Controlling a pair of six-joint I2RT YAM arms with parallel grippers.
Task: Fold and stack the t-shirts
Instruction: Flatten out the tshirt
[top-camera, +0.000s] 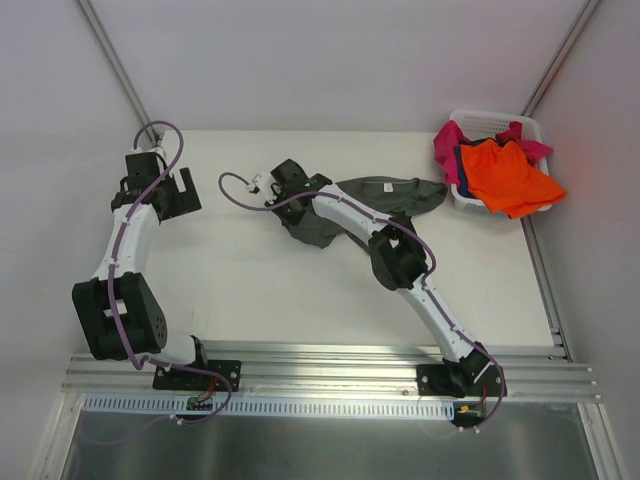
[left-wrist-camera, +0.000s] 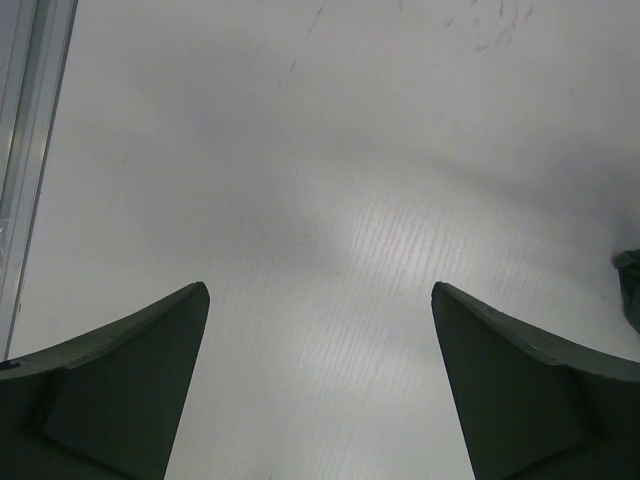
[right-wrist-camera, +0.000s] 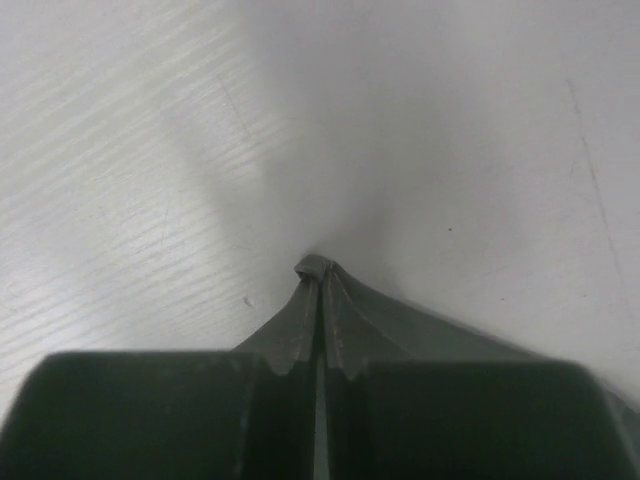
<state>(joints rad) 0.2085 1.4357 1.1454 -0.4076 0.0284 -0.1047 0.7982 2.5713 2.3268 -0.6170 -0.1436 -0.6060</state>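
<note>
**Right claw pinches olive shirt at centre of surface**

A dark grey-olive cloth t-shirt (top-camera: 400, 193) lies crumpled and unfolded at the middle far part of the white surface (top-camera: 250, 290). Its left edge is bunched under the right claw (top-camera: 290, 185), whose jaws are pressed together on a sliver of the fabric, probably to drag it flat for folding. The right arm reaches far forward and to the left across the shirt, elbow raised and wrist tipped down to the cloth. The left claw (top-camera: 180, 190) hangs spread wide over bare surface well to the left, holding nothing, its arm bent back, seemingly waiting for a corner. A bright orange t-shirt (top-camera: 510, 175), a magenta-pink t-shirt (top-camera: 450, 145) and a dark blue t-shirt (top-camera: 462, 165) spill from the white plastic laundry basket (top-camera: 530, 128) at the far right corner. Folding has not yet begun.
</note>
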